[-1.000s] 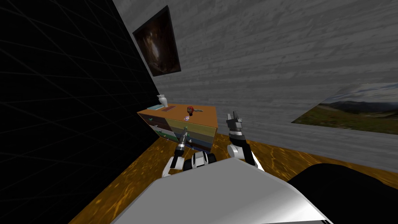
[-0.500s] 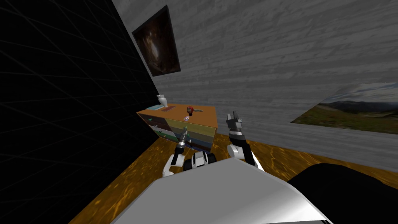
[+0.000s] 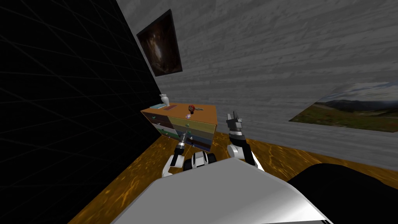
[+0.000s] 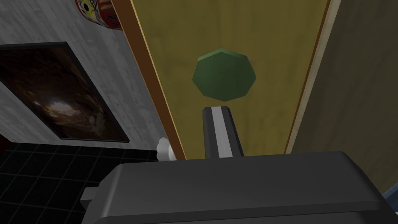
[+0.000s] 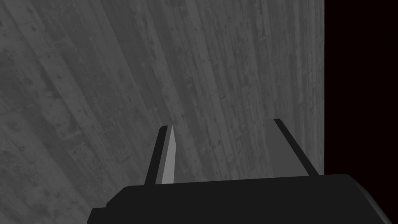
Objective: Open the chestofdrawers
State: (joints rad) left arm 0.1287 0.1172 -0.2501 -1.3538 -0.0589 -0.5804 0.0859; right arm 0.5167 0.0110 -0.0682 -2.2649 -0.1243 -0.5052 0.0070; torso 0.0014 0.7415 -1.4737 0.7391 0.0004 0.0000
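Left wrist view: left gripper (image 4: 218,109) blades clenched together, empty, tip just short of the green knob (image 4: 224,74) on the yellow drawer (image 4: 248,31); chest of drawers (image 3: 202,113) against the grey wall (image 3: 272,58); right gripper (image 3: 233,116) blades spread apart

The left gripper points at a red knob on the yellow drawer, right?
Not quite: the knob is green, not red. The left wrist view shows it on the yellow drawer, just ahead of the left gripper.
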